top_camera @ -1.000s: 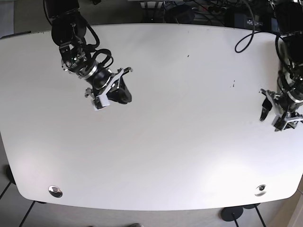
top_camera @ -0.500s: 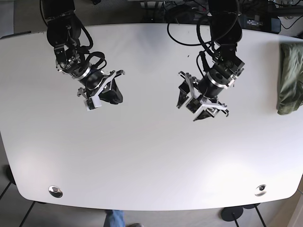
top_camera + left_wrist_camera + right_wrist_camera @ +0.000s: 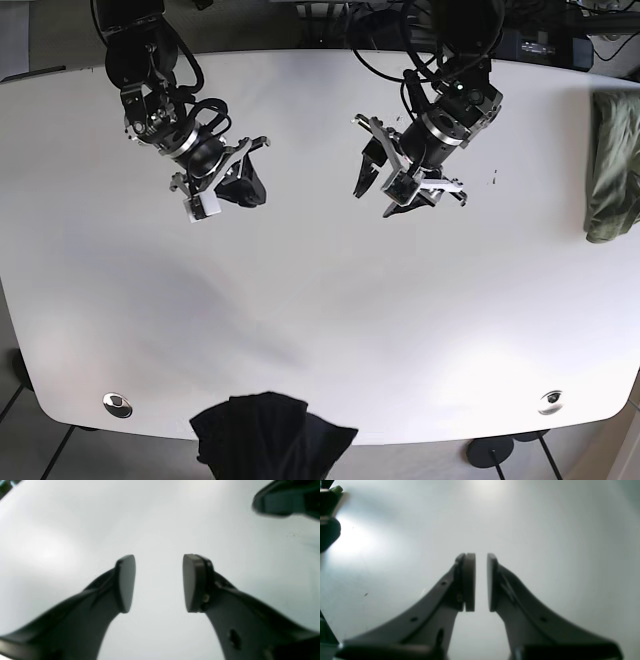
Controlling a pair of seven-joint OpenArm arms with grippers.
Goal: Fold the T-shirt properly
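Note:
A green T-shirt (image 3: 608, 165) lies crumpled at the table's right edge. A black cloth (image 3: 268, 435) hangs bunched over the front edge. My left gripper (image 3: 375, 195) hovers over bare table right of centre, far from both. In the left wrist view the left gripper (image 3: 158, 582) is open and empty. My right gripper (image 3: 248, 190) is over the table's back left. In the right wrist view the right gripper (image 3: 481, 582) has its pads a narrow gap apart with nothing between them.
The white table (image 3: 320, 320) has two metal fittings near its front corners (image 3: 117, 404) (image 3: 550, 401). Cables and dark equipment (image 3: 500, 35) sit behind the back edge. The other arm's dark part shows at the left wrist view's top right (image 3: 287, 500).
My left arm has swung from the table's right edge to right of centre. The green T-shirt now shows at the right edge, and a black cloth has appeared at the front edge.

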